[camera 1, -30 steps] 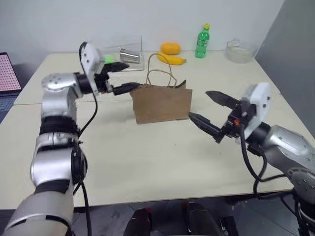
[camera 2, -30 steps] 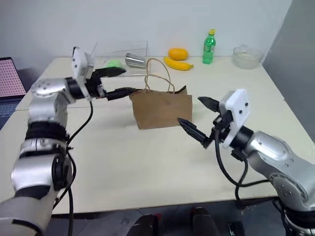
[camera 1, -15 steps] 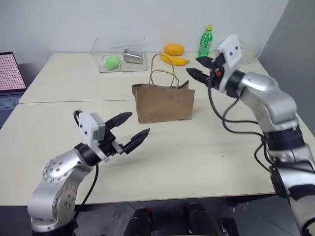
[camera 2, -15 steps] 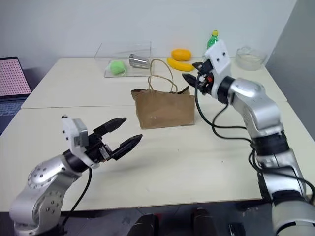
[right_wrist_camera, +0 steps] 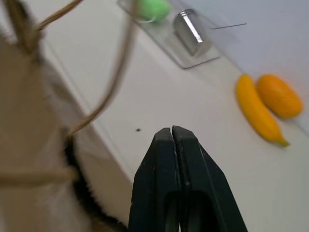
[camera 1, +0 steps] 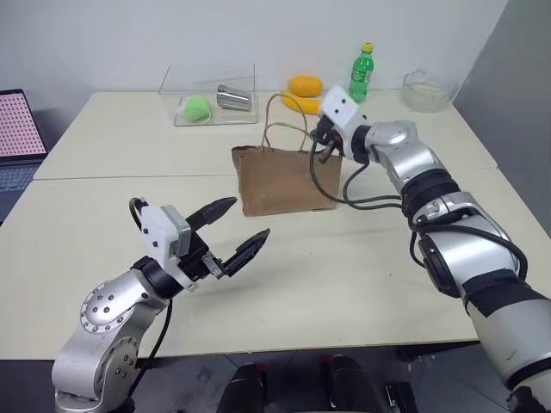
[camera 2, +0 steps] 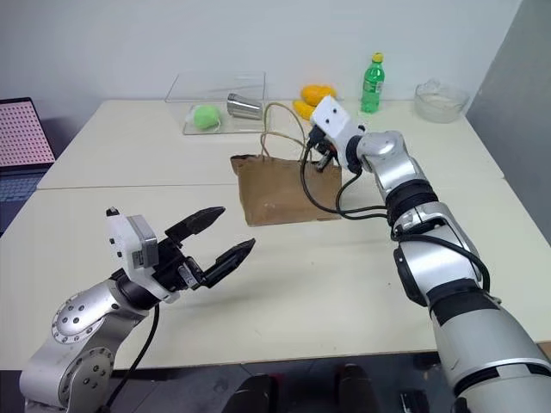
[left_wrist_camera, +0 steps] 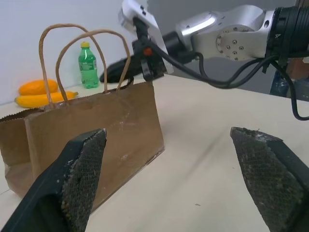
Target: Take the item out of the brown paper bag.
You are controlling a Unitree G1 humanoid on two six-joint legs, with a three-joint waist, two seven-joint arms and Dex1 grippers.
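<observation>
The brown paper bag [camera 1: 284, 181] stands upright mid-table, its two looped handles [left_wrist_camera: 84, 38] up. The item is hidden; nothing red shows. My right gripper [camera 1: 320, 154] is shut, its tips [right_wrist_camera: 171, 130] pressed together with nothing visibly between them. It sits at the bag's upper right corner, beside the handles, and shows there in the left wrist view as well [left_wrist_camera: 116, 72]. My left gripper [camera 1: 248, 218] hovers well above the table in front of the bag and to its left. It is wide open and empty, its fingers [left_wrist_camera: 79, 169] pointing at the bag.
At the back stand a clear tray [camera 1: 207, 103] with a green ball [camera 1: 196, 107] and a metal cup [camera 1: 232, 98]. Further right are an orange fruit [camera 1: 303, 85], a banana [camera 1: 303, 104], a green bottle [camera 1: 360, 73] and a glass bowl [camera 1: 420, 89]. A laptop [camera 1: 17, 129] sits far left.
My right arm swung from the front right up to the bag's top right corner and its gripper went from open to shut. My left arm left the bag's left edge for the front left.
</observation>
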